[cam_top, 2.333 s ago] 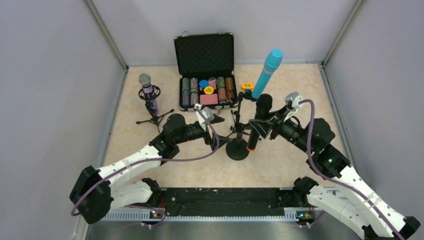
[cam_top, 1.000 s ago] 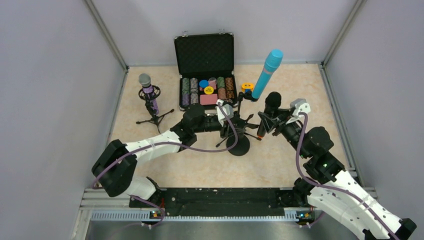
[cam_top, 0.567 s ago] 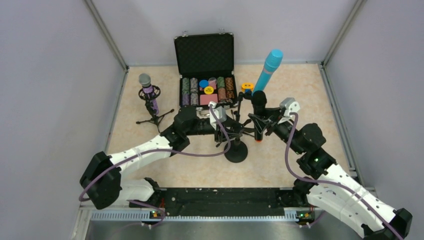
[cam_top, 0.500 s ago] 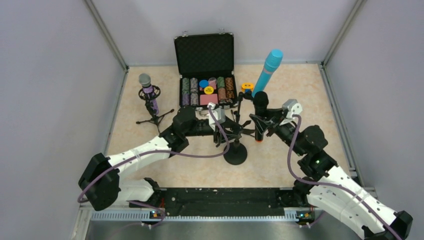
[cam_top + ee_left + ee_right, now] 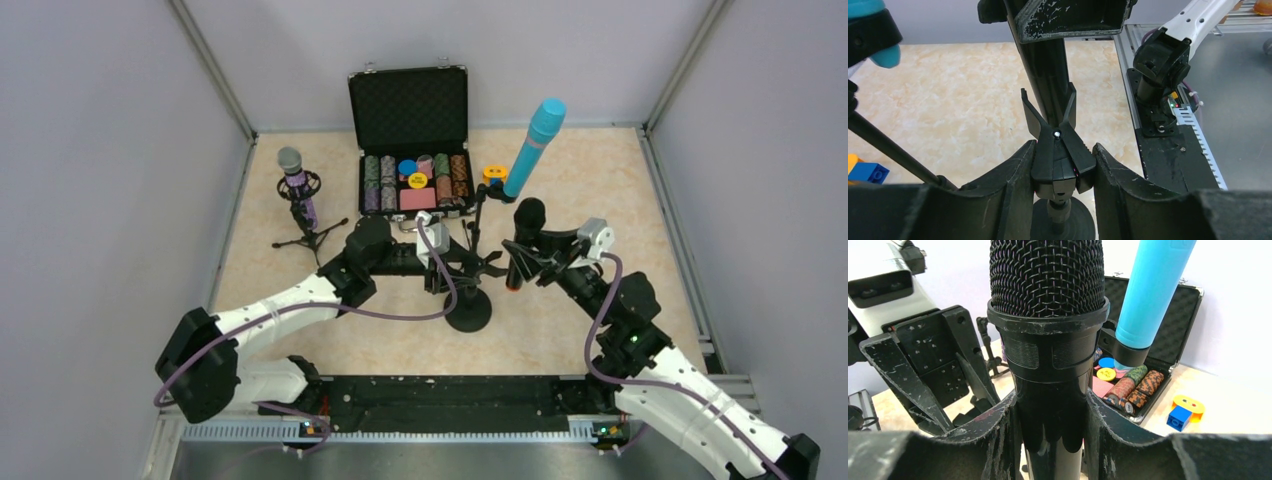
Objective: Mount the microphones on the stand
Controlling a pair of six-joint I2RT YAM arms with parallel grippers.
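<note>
The black stick microphone with a mesh head and an orange end sits right of centre in the overhead view. The right claw is clamped on its barrel just under the head, and the wrist view shows a finger pressed to each side.

To its left, the left claw has its fingers closed against the two wings of a black spring clip on the black round-based stand. The clip's jaws are spread in a V, and the barrel stands just behind their mouth. Whether it is seated in them I cannot tell.

Against half a second earlier, the right claw and its microphone sit slightly further right and lower in the overhead frame. The left claw has hardly shifted.

The microphone's long axis runs nearly straight up the frame. The head is at the top, tipped a little right, and the orange end is at the bottom.

The all-cyan microphone leans up and to the right from the stand's upper clip. The glittery purple microphone stands on a small black tripod at the left.
</note>
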